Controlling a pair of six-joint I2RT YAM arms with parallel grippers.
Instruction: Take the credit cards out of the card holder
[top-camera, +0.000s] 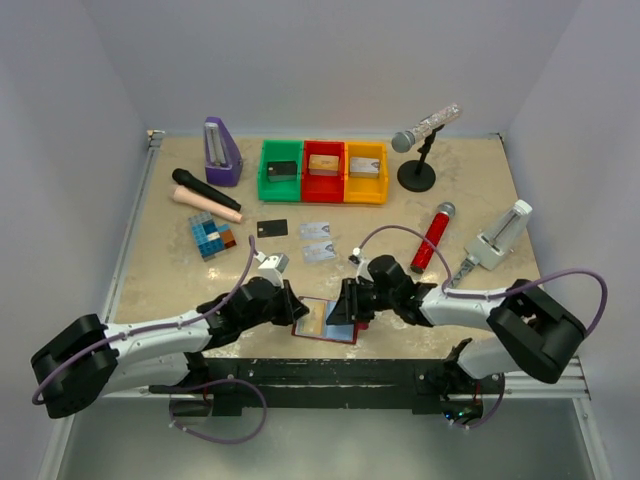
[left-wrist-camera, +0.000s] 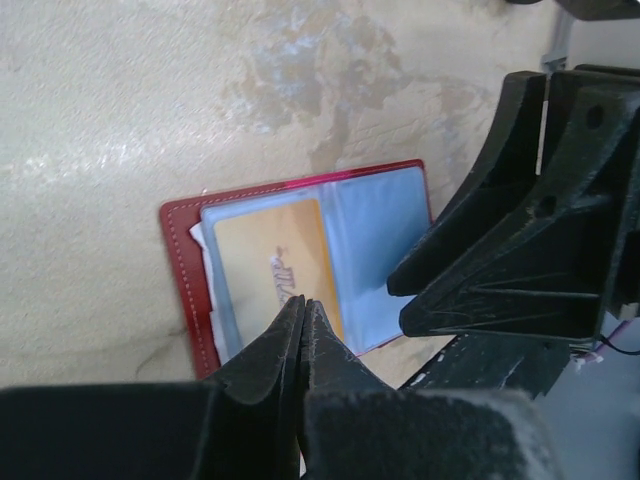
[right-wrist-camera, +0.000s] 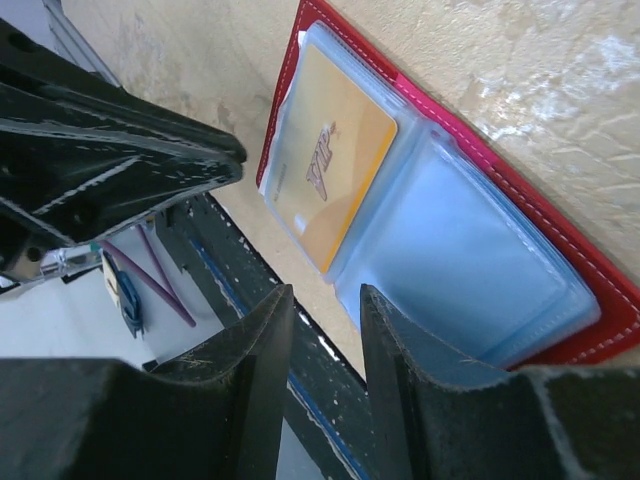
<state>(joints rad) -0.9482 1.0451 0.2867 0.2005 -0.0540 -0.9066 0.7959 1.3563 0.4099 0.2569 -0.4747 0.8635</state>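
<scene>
Black card (top-camera: 271, 228): lies flat on the surface (top-camera: 160, 270), well beyond the left arm, out of the holder.
Left jaws: closed tip to tip with no gap showing. In the left wrist view the fingertips (left-wrist-camera: 290, 322) sit over the near edge of the gold-orange card. I cannot tell whether they pinch the card or the pocket.
Silvery-grey cards (top-camera: 314, 230): two, flat on the surface just right of the black card, one nearer the arms than the other, apart from the holder.
Card holder (left-wrist-camera: 181, 260): dark red, lying open and flat between the two arms, close to the surface's near edge, clear bluish pockets facing up.
Gold-orange card (right-wrist-camera: 330, 150): inside the clear pocket on the holder's left half, the side by the left arm.
Right pocket (right-wrist-camera: 470, 250): pale blue, with no card visible in it.
Right jaws: narrowly parted with nothing between them. The fingertips (right-wrist-camera: 268, 312) are at the holder's near edge by the fold. I cannot tell whether they touch it.
Red microphone (top-camera: 432, 238): lies on the surface beyond the right arm, well apart from the holder.
</scene>
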